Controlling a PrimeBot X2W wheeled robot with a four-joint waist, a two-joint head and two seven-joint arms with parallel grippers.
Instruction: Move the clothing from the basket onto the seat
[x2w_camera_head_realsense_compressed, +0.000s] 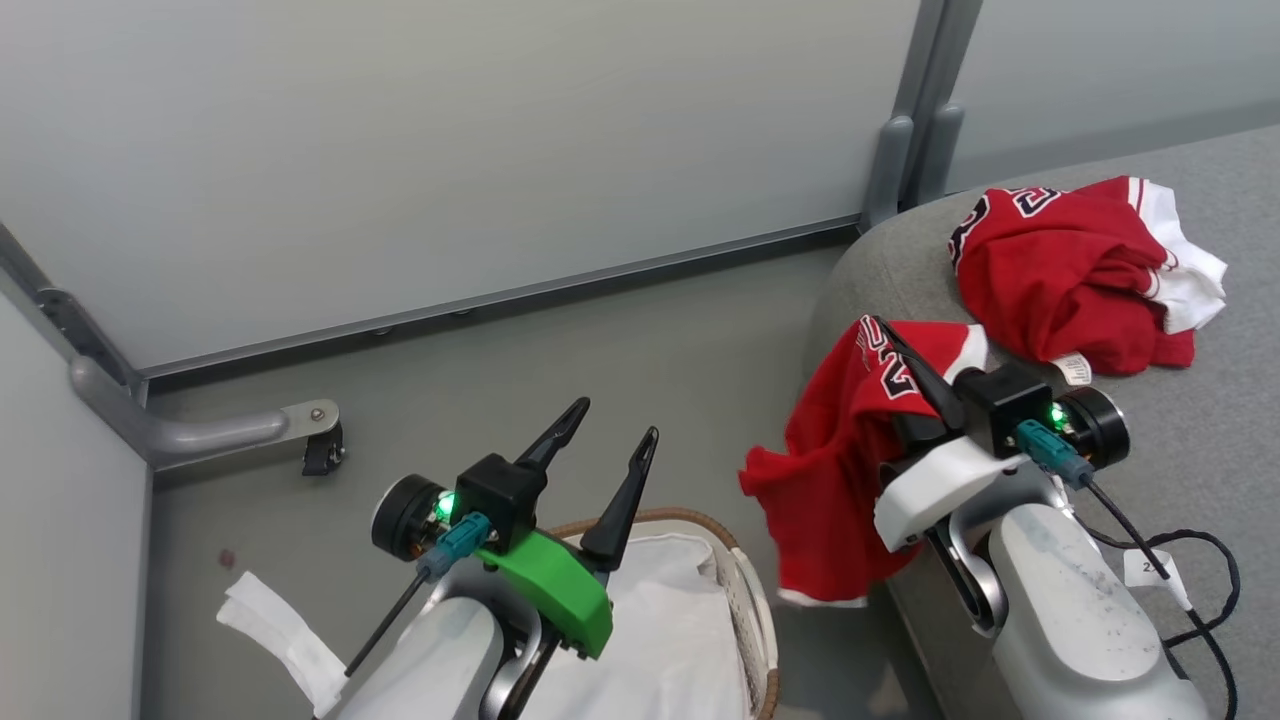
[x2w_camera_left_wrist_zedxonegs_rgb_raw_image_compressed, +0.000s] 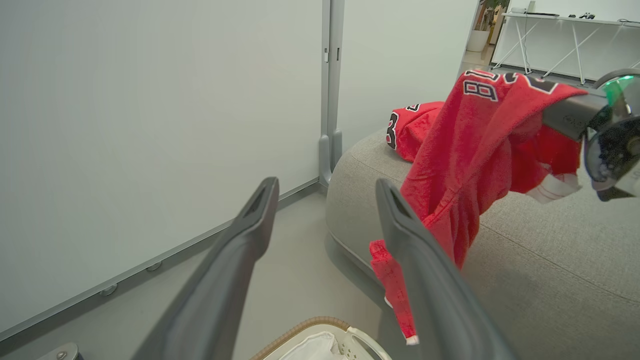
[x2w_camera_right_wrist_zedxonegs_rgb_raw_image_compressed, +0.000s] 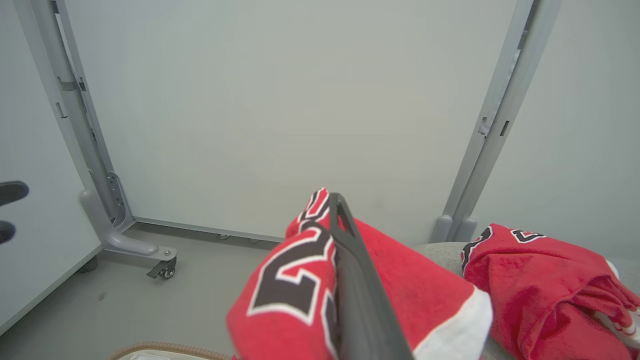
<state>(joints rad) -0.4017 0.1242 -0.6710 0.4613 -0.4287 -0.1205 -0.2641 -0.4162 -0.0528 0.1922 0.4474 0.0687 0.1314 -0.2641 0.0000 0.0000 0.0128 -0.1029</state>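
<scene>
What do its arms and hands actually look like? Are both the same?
Nearly. Both forearms are pale grey, each with a black wrist block, a green light, a teal plug and a thin black cable. Each has two long, dark, tapering fingers. The left gripper has a bright green bracket, the right gripper a white one.

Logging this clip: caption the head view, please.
Right end effector shut on a red jersey hanging at the edge of the sofa; another jersey lies on it; left end effector open above the basket.
</scene>
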